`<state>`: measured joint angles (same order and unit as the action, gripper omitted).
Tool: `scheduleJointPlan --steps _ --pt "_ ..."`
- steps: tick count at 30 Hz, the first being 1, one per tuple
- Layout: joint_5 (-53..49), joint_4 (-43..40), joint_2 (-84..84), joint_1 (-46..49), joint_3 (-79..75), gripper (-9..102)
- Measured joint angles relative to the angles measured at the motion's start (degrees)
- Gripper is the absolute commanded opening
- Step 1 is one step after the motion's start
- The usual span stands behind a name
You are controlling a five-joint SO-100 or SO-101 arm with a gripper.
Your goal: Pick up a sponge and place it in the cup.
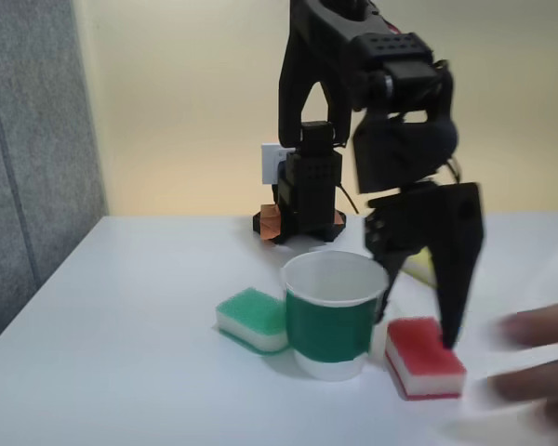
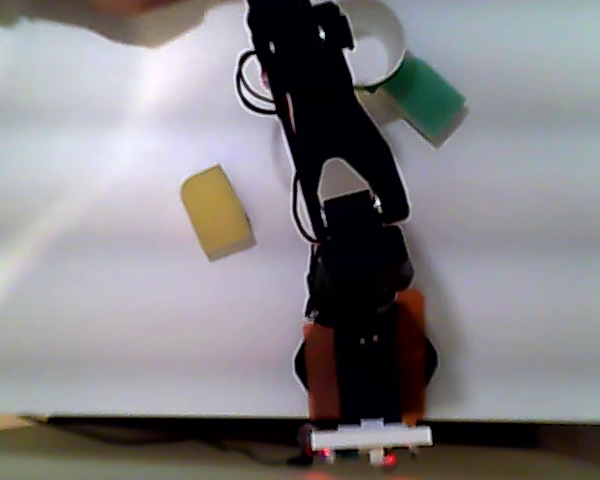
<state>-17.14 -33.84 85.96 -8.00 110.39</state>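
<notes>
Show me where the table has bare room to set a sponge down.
Fixed view: bare table left of the green sponge, out to the grey wall. Crowded around the cup: red sponge, gripper, a blurred hand at right.

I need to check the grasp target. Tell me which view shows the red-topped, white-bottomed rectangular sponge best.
The fixed view: the red-topped, white-bottomed rectangular sponge lies in plain sight on the white table, right of the green-banded white paper cup. In the other view, the black arm covers that spot.
</notes>
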Motion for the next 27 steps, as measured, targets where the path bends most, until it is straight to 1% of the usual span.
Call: scheduleJointPlan --steps 11,13,14,19,22,27 --pt "3.9 1.9 -3.9 -1.3 2.5 33" --pt "4.0 2.8 -4.8 -1.7 2.5 29" --pt "4.2 3.3 -5.2 -1.8 2.5 26" --pt "6.9 6.2 -10.0 -3.0 3.9 1" --pt "9.4 8.3 -11.1 -3.6 6.3 0" --pt "12.7 16.4 -13.2 -5.1 10.4 0"
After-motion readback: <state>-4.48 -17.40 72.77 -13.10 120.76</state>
